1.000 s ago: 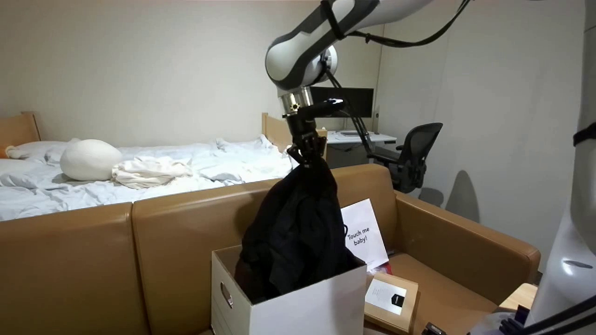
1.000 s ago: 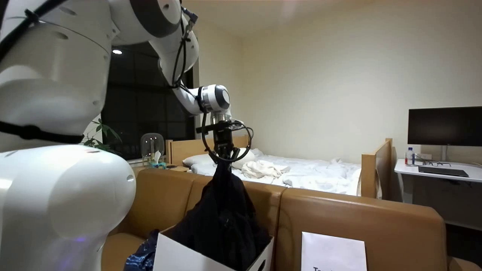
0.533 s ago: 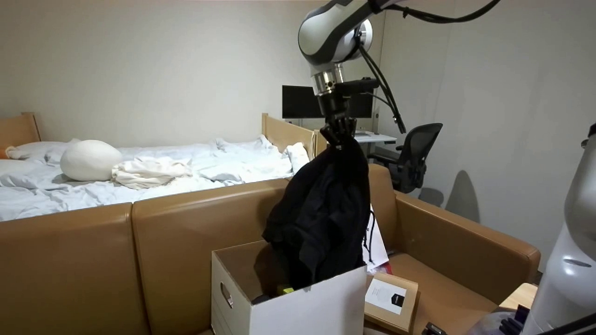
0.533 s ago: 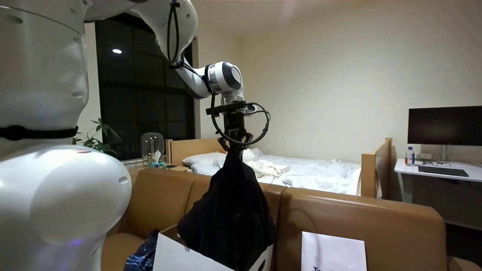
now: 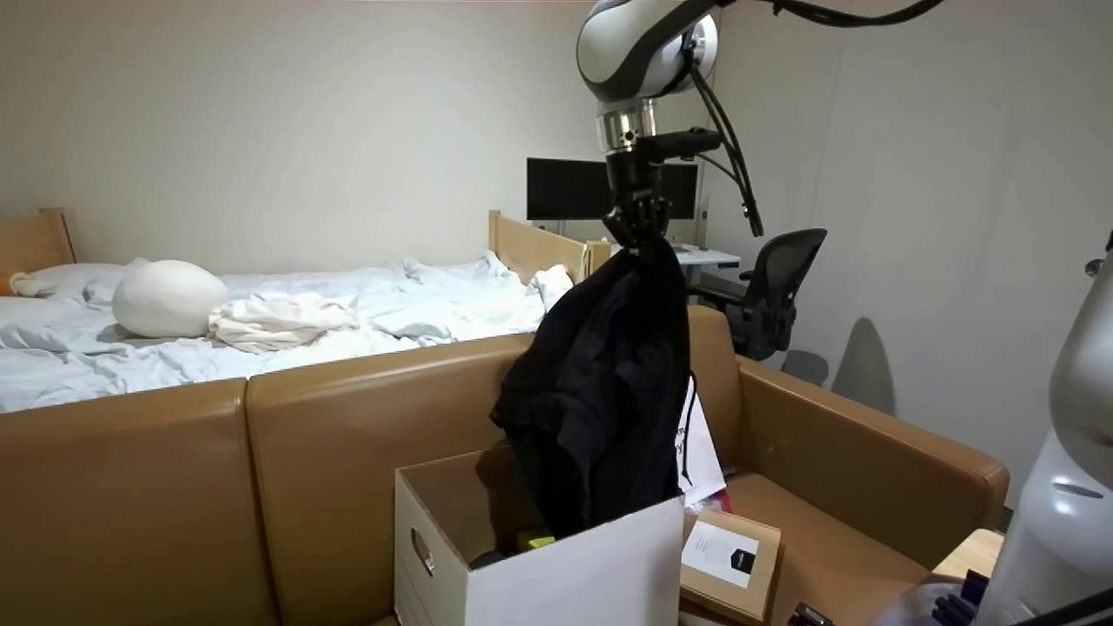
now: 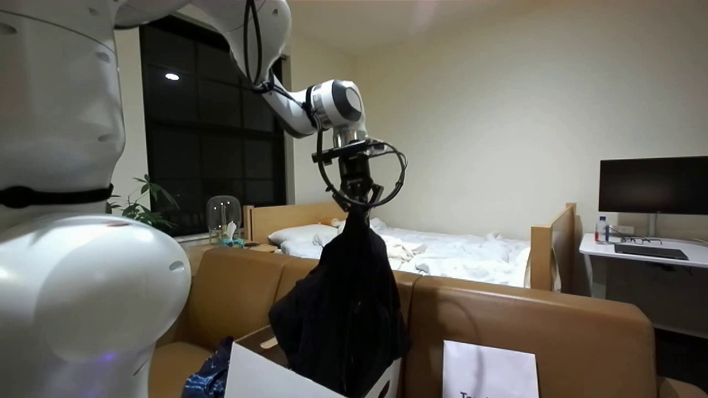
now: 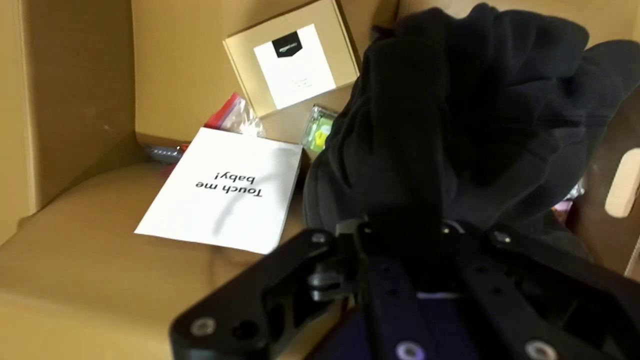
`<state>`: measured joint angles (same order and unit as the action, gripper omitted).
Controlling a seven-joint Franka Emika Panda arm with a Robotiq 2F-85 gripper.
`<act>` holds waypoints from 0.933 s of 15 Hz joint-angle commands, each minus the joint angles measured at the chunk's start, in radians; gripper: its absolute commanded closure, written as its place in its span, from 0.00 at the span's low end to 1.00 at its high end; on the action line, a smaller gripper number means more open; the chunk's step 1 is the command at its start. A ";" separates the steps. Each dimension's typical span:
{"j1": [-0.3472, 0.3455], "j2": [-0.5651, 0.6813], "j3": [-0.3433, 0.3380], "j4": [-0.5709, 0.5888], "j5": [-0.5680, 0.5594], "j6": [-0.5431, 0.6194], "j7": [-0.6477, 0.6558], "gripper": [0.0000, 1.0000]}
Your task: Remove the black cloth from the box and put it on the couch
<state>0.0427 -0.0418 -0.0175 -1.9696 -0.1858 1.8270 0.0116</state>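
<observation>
The black gripper (image 5: pixel 640 249) pinches the floppy black cloth (image 5: pixel 607 391), hanging lengthwise downward, bottom hidden by the white cardboard box (image 5: pixel 574 576), room alongside.

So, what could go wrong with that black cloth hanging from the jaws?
The jaws pinch the black cloth only near its top, so it might slip and fall. Its lower end drops out of sight behind the edge of the white box in both exterior views, so it may snag. A white sign on the couch shows close beside the cloth in the wrist view; a swing could knock it.
</observation>
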 commanded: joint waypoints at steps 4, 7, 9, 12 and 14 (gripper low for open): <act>-0.123 -0.197 -0.087 0.041 -0.035 0.048 0.003 0.96; -0.187 -0.197 -0.159 0.138 0.001 0.040 -0.003 0.96; -0.229 -0.169 -0.214 0.220 0.021 0.050 -0.009 0.96; -0.284 -0.081 -0.293 0.370 0.055 0.068 -0.001 0.96; -0.319 -0.017 -0.339 0.453 0.093 0.088 0.023 0.96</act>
<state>-0.2255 -0.1720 -0.3143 -1.6746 -0.1462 1.8828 0.0109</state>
